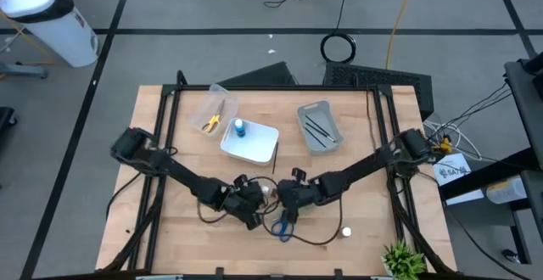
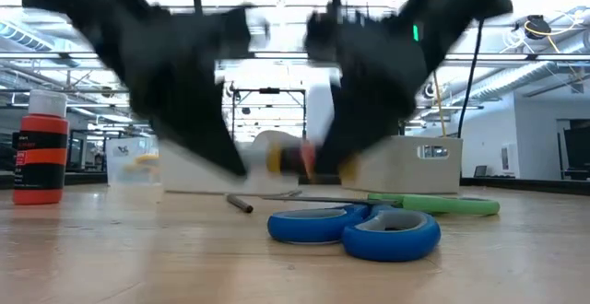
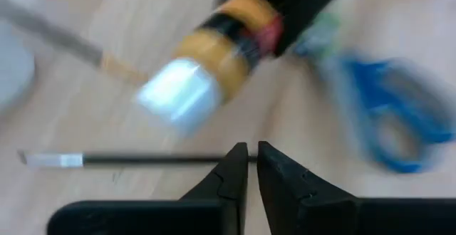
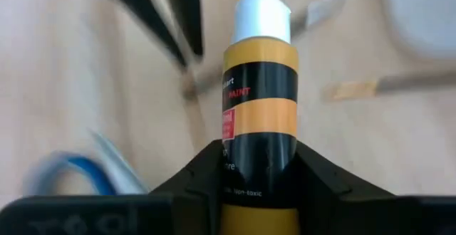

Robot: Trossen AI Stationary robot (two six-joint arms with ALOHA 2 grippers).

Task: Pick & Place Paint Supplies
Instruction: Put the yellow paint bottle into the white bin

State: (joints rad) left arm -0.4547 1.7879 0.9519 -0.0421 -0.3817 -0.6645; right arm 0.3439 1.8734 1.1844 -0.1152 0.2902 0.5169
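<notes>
An orange-and-black paint bottle [image 4: 260,114] with a white cap sits in my right gripper [image 1: 286,198] near the table's middle front; the low view shows the bottle [image 2: 288,159] above the wood. My left gripper [image 3: 251,152], just left of it, is nearly shut and empty above one end of a thin dark paintbrush [image 3: 142,160]. Blue-handled scissors [image 1: 282,226] lie flat on the table in front of both grippers, with a green-handled tool [image 2: 433,204] beside them. A red paint bottle [image 2: 41,147] stands upright at the left. My left gripper has nothing between its fingertips, which are above the paintbrush's bare shaft end [image 3: 226,160]. The brush lies on the table, stretching out sideways toward its silver ferrule [image 3: 50,160]. My right gripper pinches the orange bottle's lower body [image 4: 258,165] between its two fingers [image 4: 322,174]. The bottle lies along the fingers with its white cap [image 4: 261,16] pointing away from the wrist, roughly level and lifted clear of the table.
Three bins stand at the far side: a clear bin [image 1: 204,102] with yellow scissors [image 1: 212,122], a white bin [image 1: 259,148] holding a blue bottle [image 1: 239,128], and a grey bin [image 1: 331,140] with brushes. A white-capped bottle [image 1: 346,232] stands near the front right, beside a plant [image 1: 403,259].
</notes>
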